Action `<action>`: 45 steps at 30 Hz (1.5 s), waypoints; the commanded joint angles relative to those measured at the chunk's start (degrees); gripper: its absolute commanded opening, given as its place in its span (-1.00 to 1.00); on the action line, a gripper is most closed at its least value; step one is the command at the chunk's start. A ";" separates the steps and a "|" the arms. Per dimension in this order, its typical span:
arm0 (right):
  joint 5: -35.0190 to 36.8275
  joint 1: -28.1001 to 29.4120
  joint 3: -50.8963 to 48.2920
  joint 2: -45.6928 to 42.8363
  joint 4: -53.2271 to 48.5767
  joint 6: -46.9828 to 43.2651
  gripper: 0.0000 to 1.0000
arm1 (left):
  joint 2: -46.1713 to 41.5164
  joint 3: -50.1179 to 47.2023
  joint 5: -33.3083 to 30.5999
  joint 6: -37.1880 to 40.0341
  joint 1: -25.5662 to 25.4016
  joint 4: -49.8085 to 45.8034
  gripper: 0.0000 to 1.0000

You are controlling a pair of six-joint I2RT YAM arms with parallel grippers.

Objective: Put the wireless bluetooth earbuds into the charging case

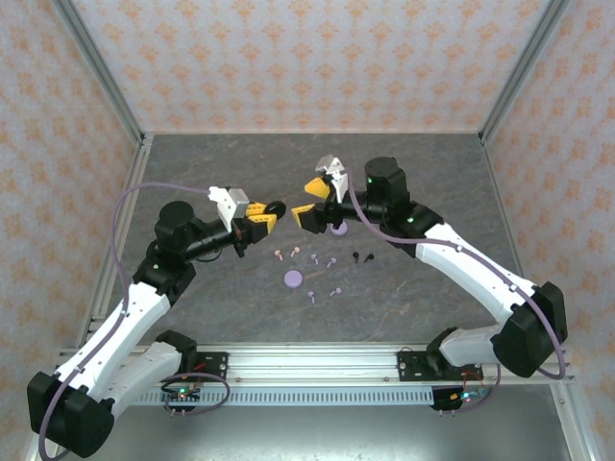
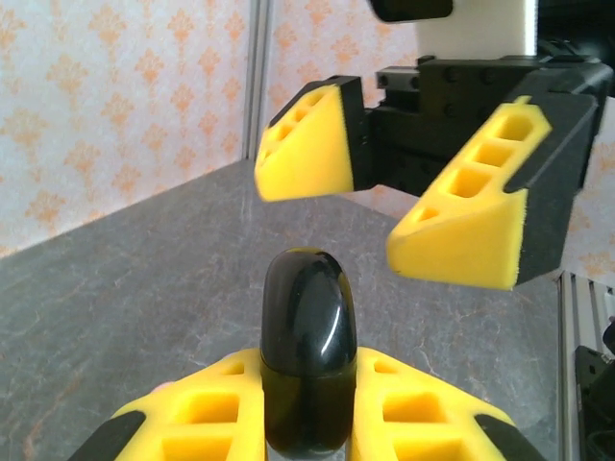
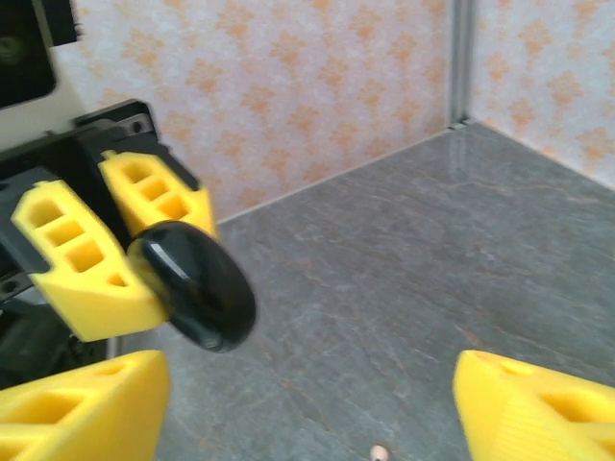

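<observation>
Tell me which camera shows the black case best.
Left wrist view: the black case stands large and sharp, pinched in the left gripper. The right wrist view shows it slightly blurred; the top view, very small.

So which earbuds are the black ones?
The black earbuds sit at the row's right end, next to lavender earbuds; the pink earbuds are at the left end.

Obstacles: earbuds (image 1: 314, 258), lavender disc (image 1: 293, 279) scattered mid-table; left gripper (image 1: 265, 217) clamping black case (image 1: 276, 208), right gripper (image 1: 306, 200) agape just opposite. Free: far table (image 1: 288, 158).
</observation>
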 commanded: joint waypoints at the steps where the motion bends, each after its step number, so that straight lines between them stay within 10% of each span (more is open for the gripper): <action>1: -9.16 0.07 2.57 0.61 -0.01 -3.11 0.43 | -0.56 1.05 2.92 3.66 -0.40 1.28 -1.00; 32: -16.17 2.09 15.61 7.80 -19.43 -16.95 -0.60 | 1.37 3.61 7.37 5.16 -0.90 -2.66 -1.00; 40: -16.16 2.09 15.88 6.88 -19.64 -17.13 -0.65 | 2.03 3.52 7.16 5.34 -1.02 -3.36 -0.32; 45: -16.24 2.12 15.82 6.77 -19.81 -17.00 -0.65 | 2.60 3.60 7.25 5.33 -1.20 -3.40 -0.23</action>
